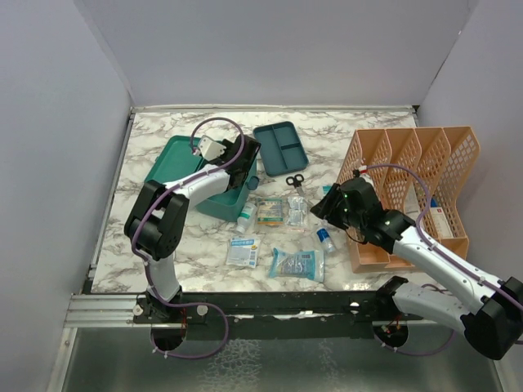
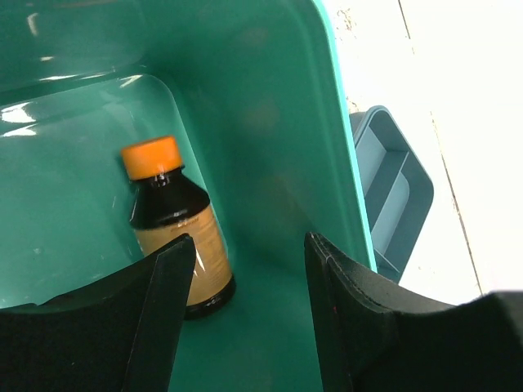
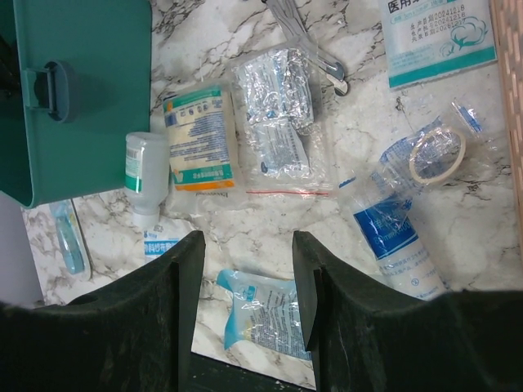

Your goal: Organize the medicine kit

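Left end effector [image 2: 249, 241] gapes over medicine kit [image 2: 270, 122]; bottle [image 2: 176, 224] lies, cap [image 2: 151, 157] pointing away.

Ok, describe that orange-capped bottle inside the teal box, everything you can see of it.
The bottle is small, dark brown and glossy, with a bright orange cap closed on its neck and a tan label around its body; the print is too blurred to read. It appears to lie on the floor of the medicine kit, near the side wall, cap pointing away from the camera. The open left hand hangs beside it; one finger hides the bottle's lower edge, and contact cannot be judged.
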You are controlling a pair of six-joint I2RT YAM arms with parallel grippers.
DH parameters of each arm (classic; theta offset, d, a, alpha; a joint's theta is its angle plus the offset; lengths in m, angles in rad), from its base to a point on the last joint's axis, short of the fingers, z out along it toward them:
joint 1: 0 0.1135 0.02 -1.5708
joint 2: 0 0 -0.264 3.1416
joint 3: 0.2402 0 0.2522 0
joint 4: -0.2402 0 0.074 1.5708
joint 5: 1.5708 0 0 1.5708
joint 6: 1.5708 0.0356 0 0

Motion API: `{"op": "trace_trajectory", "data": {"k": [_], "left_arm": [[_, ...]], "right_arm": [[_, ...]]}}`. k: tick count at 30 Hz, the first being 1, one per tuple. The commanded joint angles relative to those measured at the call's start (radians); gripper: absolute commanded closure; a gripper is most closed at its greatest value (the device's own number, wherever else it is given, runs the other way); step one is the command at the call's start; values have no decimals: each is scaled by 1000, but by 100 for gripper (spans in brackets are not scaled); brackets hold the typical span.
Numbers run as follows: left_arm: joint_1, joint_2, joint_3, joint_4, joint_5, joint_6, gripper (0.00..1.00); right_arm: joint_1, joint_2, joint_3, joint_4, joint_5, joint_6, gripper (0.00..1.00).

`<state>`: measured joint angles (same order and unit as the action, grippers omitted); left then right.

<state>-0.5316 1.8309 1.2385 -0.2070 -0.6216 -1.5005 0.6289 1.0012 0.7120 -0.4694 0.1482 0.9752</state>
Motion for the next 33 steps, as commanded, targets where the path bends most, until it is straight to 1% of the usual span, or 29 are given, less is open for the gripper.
{"op": "trace_trajectory", "data": {"k": [1,4,11,16,19,22,25,29,33], "left_arm": [[6,14,20,27,2,68,41],[8,7,9,45,-24,119,40],[10,-62,-54,122,-74,301,36],[13,-113,-103,182,-75,455,41],[13,-172,-135,216,-37,550,41],[18,-239,-160,254,25,682,41],[33,-301,-144,195,99,770,39],[46,-396,-144,120,205,875,34],[54,-491,-153,30,305,976,25]], "right_arm": [[3,-5,34,19,8,9,53],[3,-10,33,21,14,8,53],[3,24,36,42,-12,-16,53],[3,89,53,77,-57,-79,53],[3,131,64,99,-86,-123,53],[3,173,65,149,-140,-152,52],[8,226,67,213,-209,-149,52],[35,288,61,333,-280,-101,52],[83,360,74,420,-304,-33,50]]}}
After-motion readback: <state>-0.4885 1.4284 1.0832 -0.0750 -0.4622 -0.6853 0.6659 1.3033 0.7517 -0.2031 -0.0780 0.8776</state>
